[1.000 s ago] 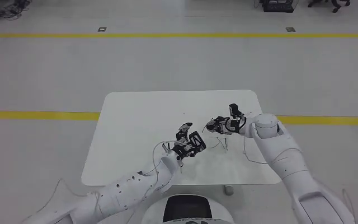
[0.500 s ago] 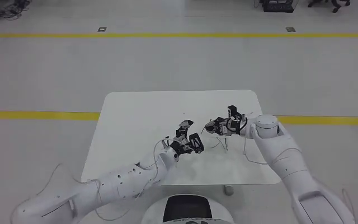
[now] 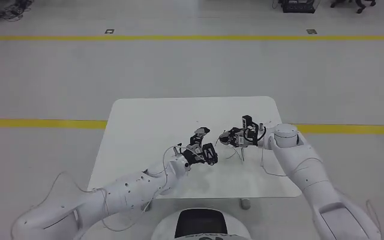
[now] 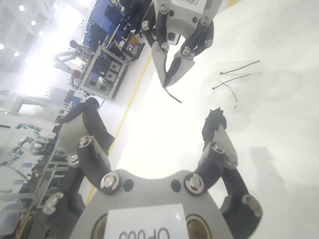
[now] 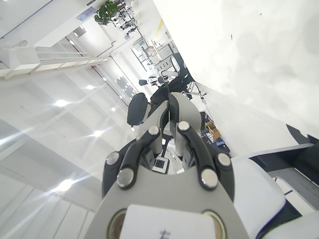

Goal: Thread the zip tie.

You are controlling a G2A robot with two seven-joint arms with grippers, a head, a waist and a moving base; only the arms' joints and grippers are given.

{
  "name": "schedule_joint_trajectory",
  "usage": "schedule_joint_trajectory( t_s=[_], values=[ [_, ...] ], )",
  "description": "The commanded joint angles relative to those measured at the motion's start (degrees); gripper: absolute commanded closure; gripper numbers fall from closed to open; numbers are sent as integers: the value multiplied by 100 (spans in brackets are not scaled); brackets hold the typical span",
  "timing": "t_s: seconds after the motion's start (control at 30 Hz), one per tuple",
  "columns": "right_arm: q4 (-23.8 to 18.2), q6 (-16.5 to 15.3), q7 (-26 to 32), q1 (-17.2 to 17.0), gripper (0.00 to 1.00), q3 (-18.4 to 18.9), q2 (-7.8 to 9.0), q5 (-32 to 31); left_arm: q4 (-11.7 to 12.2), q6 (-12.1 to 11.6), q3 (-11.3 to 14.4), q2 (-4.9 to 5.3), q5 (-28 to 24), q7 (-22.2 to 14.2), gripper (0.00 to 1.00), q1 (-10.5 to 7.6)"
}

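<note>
Closely facing the zip tie (image 4: pixel 174 97) pinched in our right tool (image 4: pixel 167 83), our left tool (image 4: pixel 151 109) gapes open; spare ties (image 4: pixel 239 68) lie near it on the surface (image 4: pixel 274 38).

Bright ceiling lamps (image 5: pixel 61 103) throw starry glare. The white table (image 4: pixel 274 38) glows almost blank in the wrist views, where straight lines bend near the edges.
</note>
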Motion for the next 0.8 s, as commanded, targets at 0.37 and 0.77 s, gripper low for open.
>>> schedule_joint_trajectory(
  t_s=[0.37, 0.77],
  values=[
    [-115, -17, -65, -84, 100, -25, -3, 163, 45, -132, -98, -32, 0, 157, 0, -15],
    [-220, 2, -127, -118, 100, -46, 38, 257, 130, -302, -80, -64, 0, 296, 45, -27]
  ],
)
